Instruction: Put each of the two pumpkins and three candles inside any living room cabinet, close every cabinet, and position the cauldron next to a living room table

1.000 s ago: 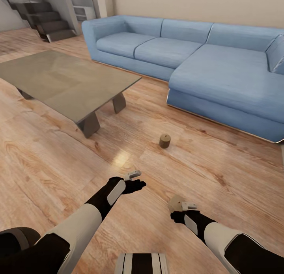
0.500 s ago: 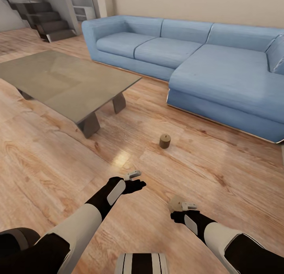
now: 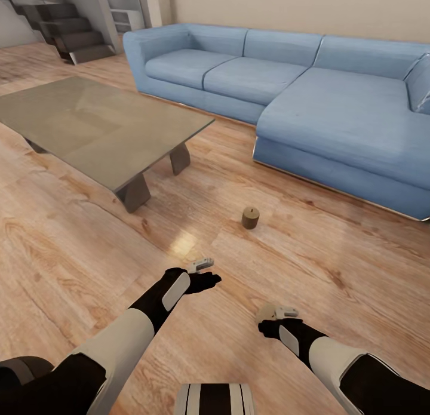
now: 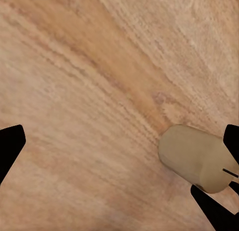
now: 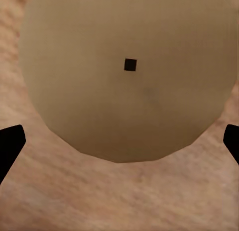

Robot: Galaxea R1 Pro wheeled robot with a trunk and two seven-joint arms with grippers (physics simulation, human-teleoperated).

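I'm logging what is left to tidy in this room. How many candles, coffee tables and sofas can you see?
Candles: 2, the far candle and the near candle, both on the floor
Coffee table: 1
Sofa: 1
Total: 4

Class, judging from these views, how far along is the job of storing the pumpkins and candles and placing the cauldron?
Done: nothing looks finished yet. In hand: nothing; one candle stands on the floor below the open, empty right gripper. The left gripper is open and empty. Left: a second candle stands on the floor between the coffee table and the sofa.
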